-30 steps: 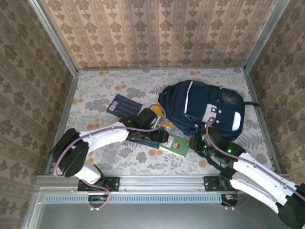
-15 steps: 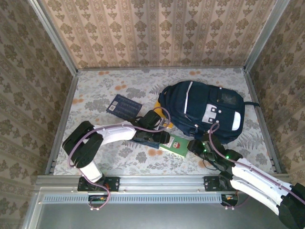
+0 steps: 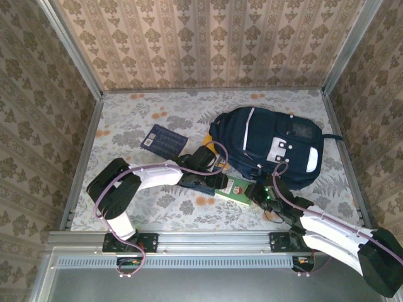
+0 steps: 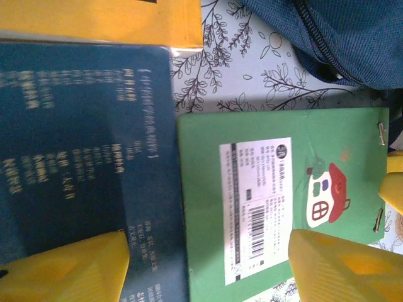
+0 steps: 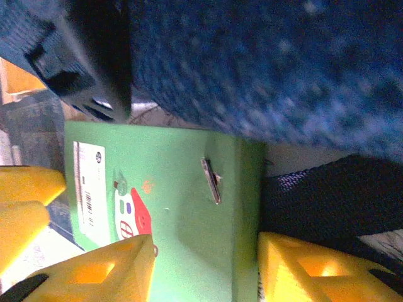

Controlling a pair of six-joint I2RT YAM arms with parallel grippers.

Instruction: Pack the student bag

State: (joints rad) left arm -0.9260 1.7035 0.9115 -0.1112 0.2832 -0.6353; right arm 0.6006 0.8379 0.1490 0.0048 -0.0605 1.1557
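The student bag is lying toward the bench's right edge, the stapled notebook just before it, a paperback to its left.

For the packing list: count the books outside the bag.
4: a blue book alone at left; a yellow book, second blue book and green notebook clustered beside the bag. Others may hide under it.

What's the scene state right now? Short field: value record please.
bag: student bag, lying on the right side of the table
notebook: green notebook, flat, next to the bag's near edge
books: dark blue book beside the notebook; yellow book next to both
left gripper: open, over dark blue book and notebook
right gripper: open, over notebook, bag close by
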